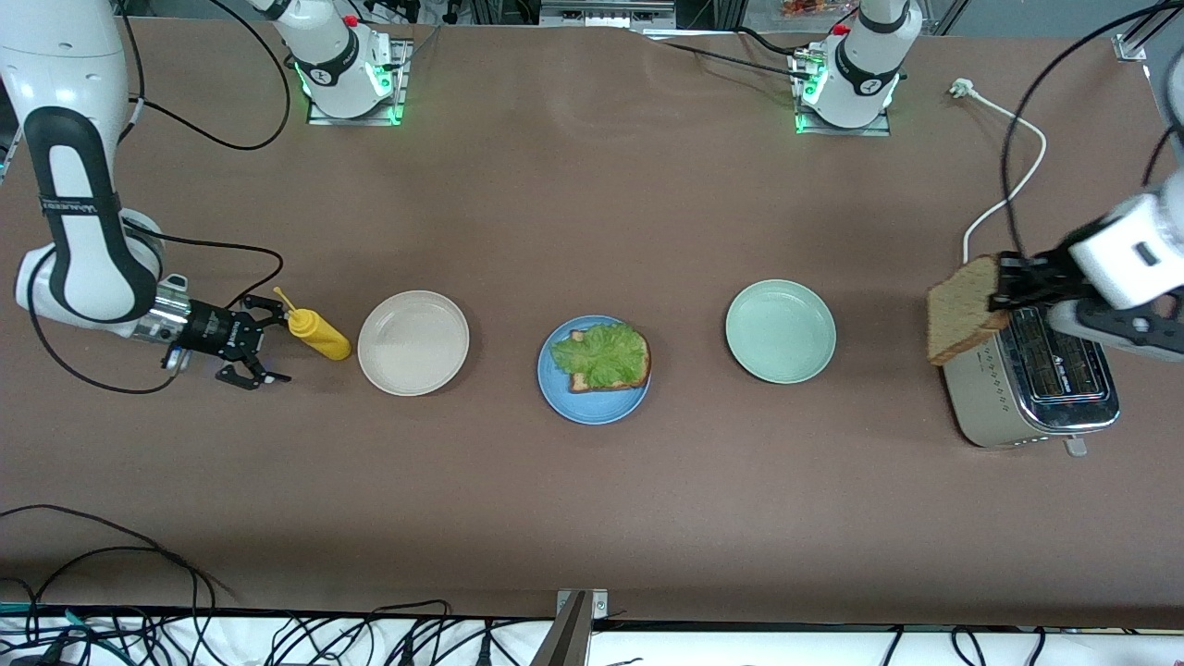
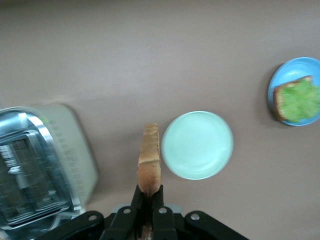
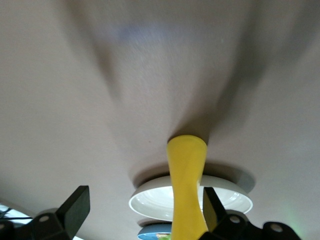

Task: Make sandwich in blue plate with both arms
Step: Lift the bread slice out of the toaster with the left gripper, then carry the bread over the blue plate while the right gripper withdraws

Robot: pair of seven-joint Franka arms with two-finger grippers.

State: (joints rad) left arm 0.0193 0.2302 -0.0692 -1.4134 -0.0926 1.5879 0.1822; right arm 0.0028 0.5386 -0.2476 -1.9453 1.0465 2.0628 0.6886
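On the blue plate (image 1: 592,398), mid-counter between a beige plate (image 1: 413,342) and a pale green plate (image 1: 780,331), lies brown bread topped with ruffled green lettuce (image 1: 601,355). The left end effector (image 1: 1004,282) pinches a second brown slice (image 1: 964,311) above the toaster (image 1: 1036,384). The right end effector (image 1: 262,346) stands spread around a yellow mustard bottle (image 1: 317,334). No readable writing.

Matt brown tabletop (image 1: 592,213); matt blue plate (image 1: 561,400); polished metal toaster (image 1: 999,407); smooth yellow plastic bottle (image 1: 319,335); coarse-grained bread slice (image 1: 962,310); ruffled lettuce (image 1: 601,353).
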